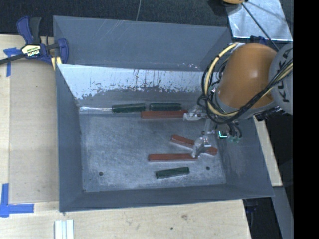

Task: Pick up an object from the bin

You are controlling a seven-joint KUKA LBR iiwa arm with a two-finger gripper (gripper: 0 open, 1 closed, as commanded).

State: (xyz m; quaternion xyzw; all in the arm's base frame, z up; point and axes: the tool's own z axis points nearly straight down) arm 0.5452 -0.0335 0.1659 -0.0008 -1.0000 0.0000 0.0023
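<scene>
The gripper (201, 147) sits low over the bin (70, 148) floor, toward its right edge, at the right end of a long brown bar (169, 157) and just beside a short brown bar (182, 141) lying askew. A small red piece (213, 151) shows just right of it. Whether the gripper is released or clenched I cannot tell. A green bar (172, 173) lies nearer the front edge; more green bars (128, 108) and a third brown bar (162, 114) line the back wall, close together.

To do this well, I judge it should commit to one brown bar, close across its narrow width, then lift straight up so the neighbour is not dragged along
</scene>
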